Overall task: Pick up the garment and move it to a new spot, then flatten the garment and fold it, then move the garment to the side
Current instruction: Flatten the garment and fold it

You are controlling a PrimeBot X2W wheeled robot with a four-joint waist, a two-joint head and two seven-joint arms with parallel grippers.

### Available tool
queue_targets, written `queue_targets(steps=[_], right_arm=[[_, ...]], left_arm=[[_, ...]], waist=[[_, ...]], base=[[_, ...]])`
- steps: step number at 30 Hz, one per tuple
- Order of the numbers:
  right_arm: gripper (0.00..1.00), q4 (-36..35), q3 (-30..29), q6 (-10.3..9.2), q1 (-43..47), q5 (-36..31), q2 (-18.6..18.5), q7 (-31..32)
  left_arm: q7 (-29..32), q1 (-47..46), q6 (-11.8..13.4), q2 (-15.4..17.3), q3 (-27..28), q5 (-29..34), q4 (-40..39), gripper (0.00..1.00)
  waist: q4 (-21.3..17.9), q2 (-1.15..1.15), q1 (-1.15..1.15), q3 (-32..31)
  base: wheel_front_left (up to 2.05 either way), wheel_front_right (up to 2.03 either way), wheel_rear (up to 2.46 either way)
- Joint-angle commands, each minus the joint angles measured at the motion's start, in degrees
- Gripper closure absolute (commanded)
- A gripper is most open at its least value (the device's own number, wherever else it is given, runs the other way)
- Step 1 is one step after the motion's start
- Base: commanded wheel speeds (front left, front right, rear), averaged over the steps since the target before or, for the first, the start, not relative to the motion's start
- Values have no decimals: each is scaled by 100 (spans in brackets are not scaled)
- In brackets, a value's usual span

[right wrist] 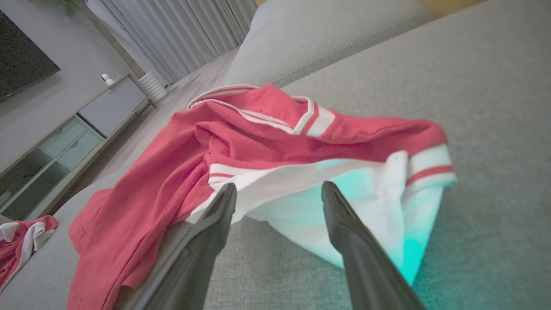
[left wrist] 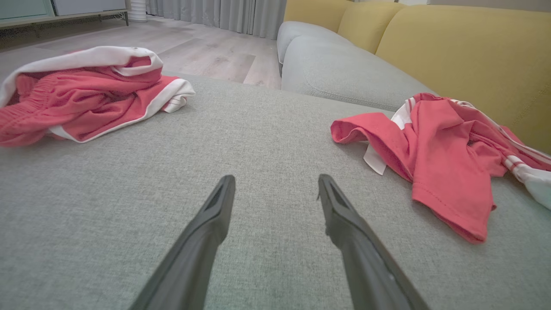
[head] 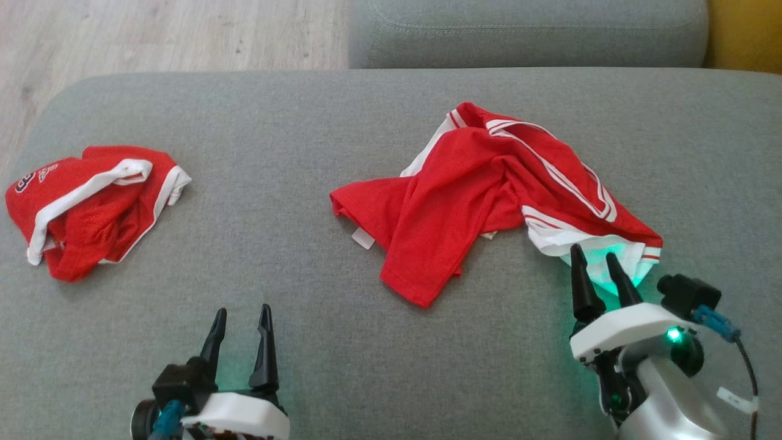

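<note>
The grey sofa cushion (head: 366,122) spreads under and ahead of both my jaws, with a second grey cushion (head: 525,30) beyond its far edge and wooden floor (head: 153,30) past its far left corner.

The red garment (head: 464,201) lies crumpled on the cushion ahead of my right gripper (head: 593,252) and off to the right of my left gripper (head: 243,308). It is red mesh with white stripes, and its white-banded edge is the part nearest my right side. A red flap reaches back toward the gap between my two arms.

A second red garment (head: 91,208), smaller and bunched, trimmed in white, sits ahead and to the left of my left gripper, well apart from it.

My right jaws stand wide apart and hold nothing. Their tips are right at the white-banded edge, which glows green from my wrist light; I cannot tell whether they touch the cloth.

My left jaws are also spread wide and empty, over bare cushion, pointing between the two garments.

A small white label (head: 363,238) pokes out from the red garment's near left edge.
</note>
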Motion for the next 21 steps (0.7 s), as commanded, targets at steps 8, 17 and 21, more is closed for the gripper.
queue_targets(steps=[8,17,21], right_arm=[[0,253,317,-4,-394,933,144,-35],[0,282,501,-4,-569,1691,181,-36],[0,218,576,-4,-582,2024,187,-31]], left_arm=[[-31,-286,-10,35,124,-81,-115,0],[-31,-321,-28,34,75,-128,-110,0],[-31,-321,-27,34,60,-134,-127,0]], waist=[[43,0,-1,121],[78,0,-1,197],[85,0,-1,216]], base=[[0,0,0],[0,0,0],[0,0,0]])
